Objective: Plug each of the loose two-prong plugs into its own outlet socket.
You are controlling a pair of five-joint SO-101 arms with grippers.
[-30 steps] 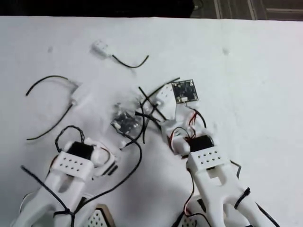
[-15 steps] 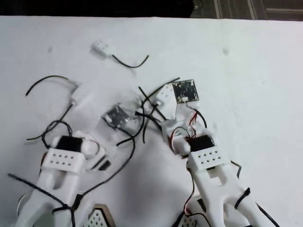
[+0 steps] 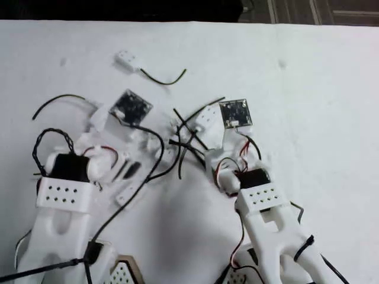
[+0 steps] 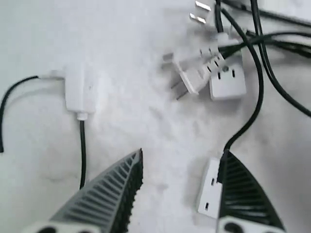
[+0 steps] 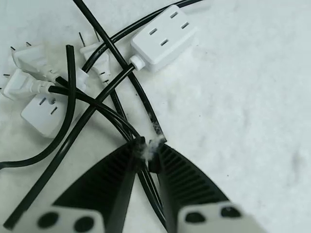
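My left gripper (image 4: 182, 155) is open low over the table. A small white outlet socket (image 4: 209, 187) lies flat beside one of its fingers (image 4: 243, 189). Beyond it are two loose two-prong plugs (image 4: 194, 77) beside a second socket (image 4: 226, 80), and a white connector (image 4: 77, 90) on a black cord. My right gripper (image 5: 146, 150) is shut on a black cord (image 5: 112, 53) in a tangle. Past its tips lie a white socket (image 5: 163, 36), two-prong plugs (image 5: 29, 60) and another socket (image 5: 41, 109). From above, the left arm (image 3: 62, 195) and right arm (image 3: 260, 201) flank the tangle (image 3: 180, 145).
A separate white socket (image 3: 126, 60) with a short black cord lies toward the back left. A long black cord (image 3: 59, 97) curves at the far left. The white table (image 3: 320, 89) has free room on the right and at the back.
My left arm has swung to the left and its gripper end has moved farther from the front edge. The right arm has kept still, shut on the cord.
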